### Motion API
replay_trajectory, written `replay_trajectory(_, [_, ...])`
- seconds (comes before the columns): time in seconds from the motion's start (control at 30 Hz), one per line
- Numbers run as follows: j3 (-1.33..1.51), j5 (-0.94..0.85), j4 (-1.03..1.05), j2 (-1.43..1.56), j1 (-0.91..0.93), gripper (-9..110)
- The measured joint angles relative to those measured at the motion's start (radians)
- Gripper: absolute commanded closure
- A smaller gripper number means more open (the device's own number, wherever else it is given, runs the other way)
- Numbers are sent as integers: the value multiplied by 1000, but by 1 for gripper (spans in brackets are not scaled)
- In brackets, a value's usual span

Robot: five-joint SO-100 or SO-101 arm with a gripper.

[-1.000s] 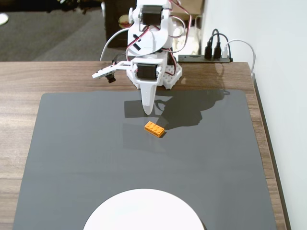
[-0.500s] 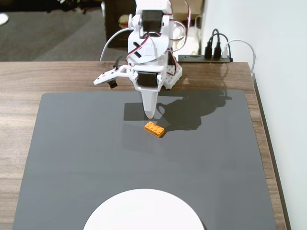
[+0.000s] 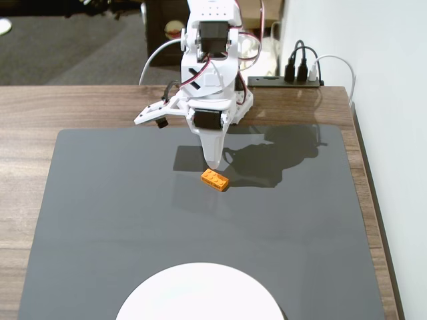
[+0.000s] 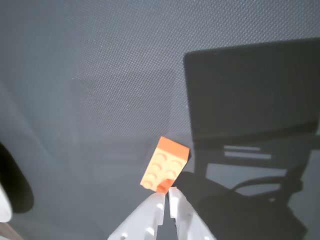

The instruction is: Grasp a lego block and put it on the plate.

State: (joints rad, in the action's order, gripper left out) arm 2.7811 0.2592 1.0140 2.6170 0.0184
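Wrist view: hand (image 4: 166, 197) (fingers together) just beside lego block (image 4: 165, 165).

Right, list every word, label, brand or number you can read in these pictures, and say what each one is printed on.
None: no readable text in either view.
The orange lego block shows only bare studs; any stud lettering is too small to read.
The white plate, the dark grey mat and the white arm with its tool carry no visible print.
The power strip at the table's far edge shows no legible marking.
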Motion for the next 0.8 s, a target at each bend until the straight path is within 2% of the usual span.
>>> replay_trajectory(0.8, [-244,106,152,-259,49,101])
